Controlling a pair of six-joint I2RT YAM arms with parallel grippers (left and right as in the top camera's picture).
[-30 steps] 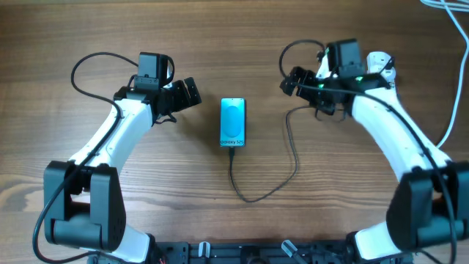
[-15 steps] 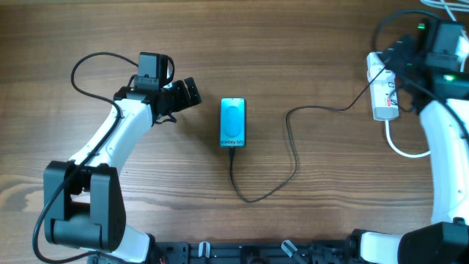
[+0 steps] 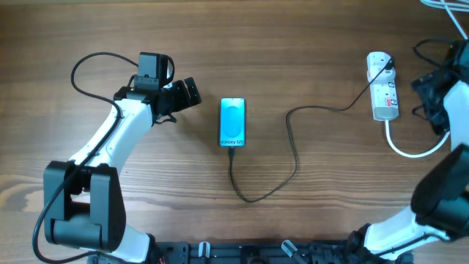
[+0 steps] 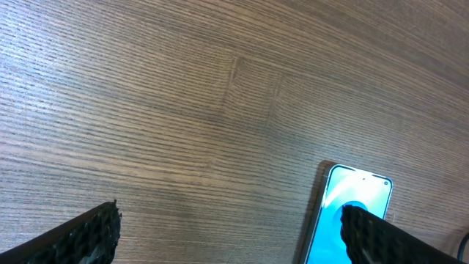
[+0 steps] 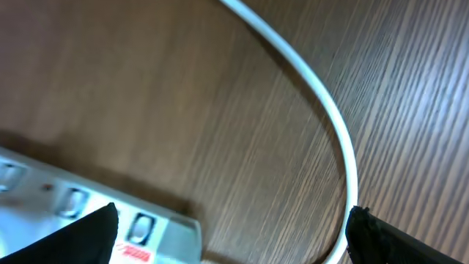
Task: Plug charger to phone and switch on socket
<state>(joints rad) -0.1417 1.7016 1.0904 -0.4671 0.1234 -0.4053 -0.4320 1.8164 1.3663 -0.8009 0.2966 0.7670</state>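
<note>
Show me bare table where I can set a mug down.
Bare wood lies between the phone and the socket, above where the charger runs, up to the top edge. Tight: around the socket, and between the left gripper and phone.

matt grained wood table point(image 3: 352, 183); glossy phone point(image 3: 233, 122) screen

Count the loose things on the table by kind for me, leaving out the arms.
Phone: 1
Socket: 1
Charger: 1
White lead: 1, running off the socket; the white strand in the top right corner may be the same one
Total: 4
</note>
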